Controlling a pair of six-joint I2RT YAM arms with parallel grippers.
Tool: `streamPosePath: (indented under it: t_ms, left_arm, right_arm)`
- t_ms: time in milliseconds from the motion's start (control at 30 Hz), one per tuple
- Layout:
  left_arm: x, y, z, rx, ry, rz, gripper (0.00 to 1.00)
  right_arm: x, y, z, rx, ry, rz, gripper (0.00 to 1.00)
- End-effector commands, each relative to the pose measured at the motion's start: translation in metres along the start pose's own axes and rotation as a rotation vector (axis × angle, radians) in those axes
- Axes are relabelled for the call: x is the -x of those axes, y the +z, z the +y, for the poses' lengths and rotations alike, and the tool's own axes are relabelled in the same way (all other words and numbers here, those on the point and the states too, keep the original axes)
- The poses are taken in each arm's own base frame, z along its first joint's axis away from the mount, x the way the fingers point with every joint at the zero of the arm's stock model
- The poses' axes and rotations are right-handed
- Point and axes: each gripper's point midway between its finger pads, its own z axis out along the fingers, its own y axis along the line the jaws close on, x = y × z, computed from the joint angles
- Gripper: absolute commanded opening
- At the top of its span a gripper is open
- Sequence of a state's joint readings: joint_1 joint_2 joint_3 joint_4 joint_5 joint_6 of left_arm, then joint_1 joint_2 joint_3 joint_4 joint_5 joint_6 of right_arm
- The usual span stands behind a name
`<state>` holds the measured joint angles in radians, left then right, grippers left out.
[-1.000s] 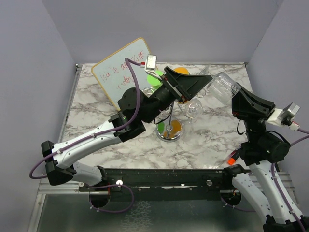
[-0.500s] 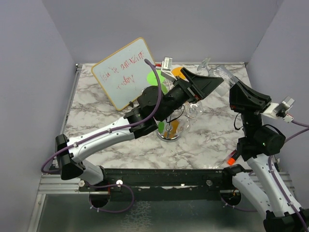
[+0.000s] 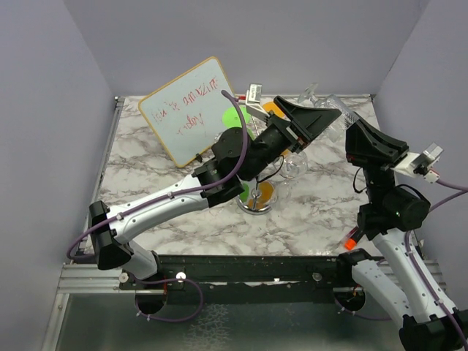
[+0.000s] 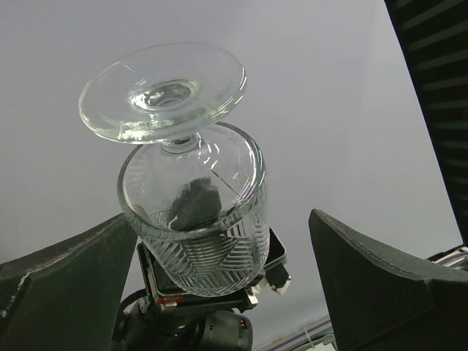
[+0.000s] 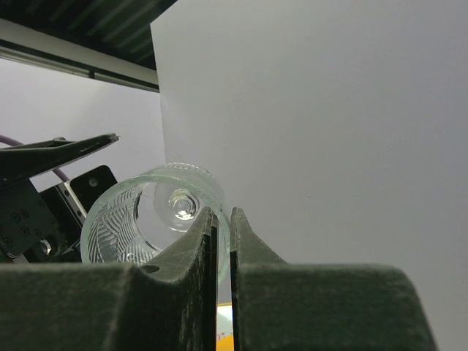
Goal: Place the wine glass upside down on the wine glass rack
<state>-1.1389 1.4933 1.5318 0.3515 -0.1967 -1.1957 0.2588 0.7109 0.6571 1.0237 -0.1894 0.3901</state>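
My right gripper [image 3: 353,137] [image 5: 223,216] is shut on the rim of the clear, patterned wine glass [image 3: 338,103] [image 5: 146,219], held in the air over the table's far right. The glass's foot [image 4: 164,91] points away from that gripper. My left gripper [image 3: 318,121] [image 4: 219,219] is wide open just beside the glass. In the left wrist view the bowl [image 4: 197,219] shows between the two fingers and touches neither. The chrome wine glass rack [image 3: 256,199] stands mid-table below the left arm, partly hidden by it.
Another glass [image 3: 292,167] hangs on the rack. A whiteboard [image 3: 186,106] with red writing leans at the back left. A green disc [image 3: 234,117] and an orange disc [image 3: 274,107] sit on top of the rack. Grey walls close in the table.
The left arm has stretched to the right, bringing its open gripper up to the glass. The right gripper has carried the glass back and slightly left.
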Motion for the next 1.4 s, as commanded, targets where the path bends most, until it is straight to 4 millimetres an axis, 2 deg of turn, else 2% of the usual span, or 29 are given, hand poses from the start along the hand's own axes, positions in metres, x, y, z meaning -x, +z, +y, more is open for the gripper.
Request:
streamPosePath:
  t_ms: [0, 300, 500, 700, 833, 900, 1033, 1133, 1233, 1367]
  left_arm:
    - [0.007, 0.009, -0.033, -0.086, -0.087, -0.023, 0.98]
    - [0.017, 0.015, -0.027, -0.065, -0.045, -0.086, 0.95]
    - [0.015, 0.015, -0.019, -0.048, -0.056, -0.085, 0.91]
    - [0.014, 0.014, -0.017, -0.051, -0.082, -0.066, 0.76]
    - [0.017, 0.012, -0.014, -0.048, -0.080, -0.072, 0.60]
    - [0.017, 0.010, -0.012, -0.058, -0.079, -0.066, 0.53]
    - [0.017, 0.006, -0.012, -0.092, -0.058, -0.046, 0.43]
    - [0.021, 0.001, -0.014, -0.123, -0.003, -0.046, 0.42]
    - [0.030, -0.007, -0.017, -0.142, 0.098, -0.063, 0.42]
    - [0.048, -0.022, -0.026, -0.171, 0.322, -0.100, 0.42]
  right_arm:
    - [0.016, 0.009, 0.009, 0.055, -0.077, -0.037, 0.01]
    - [0.003, 0.008, 0.017, 0.134, -0.215, 0.068, 0.01]
    - [-0.010, 0.000, 0.023, 0.211, -0.332, 0.165, 0.01]
    - [-0.019, -0.008, 0.031, 0.300, -0.429, 0.234, 0.01]
    - [-0.022, -0.008, 0.030, 0.280, -0.382, 0.287, 0.02]
    - [-0.023, -0.006, 0.028, 0.255, -0.337, 0.327, 0.08]
    - [-0.016, -0.008, 0.027, 0.199, -0.271, 0.329, 0.38]
    - [-0.003, -0.011, 0.024, 0.133, -0.227, 0.295, 0.55]
    - [0.007, -0.016, 0.023, 0.087, -0.203, 0.275, 0.64]
    - [0.018, -0.025, 0.024, 0.053, -0.190, 0.269, 0.69]
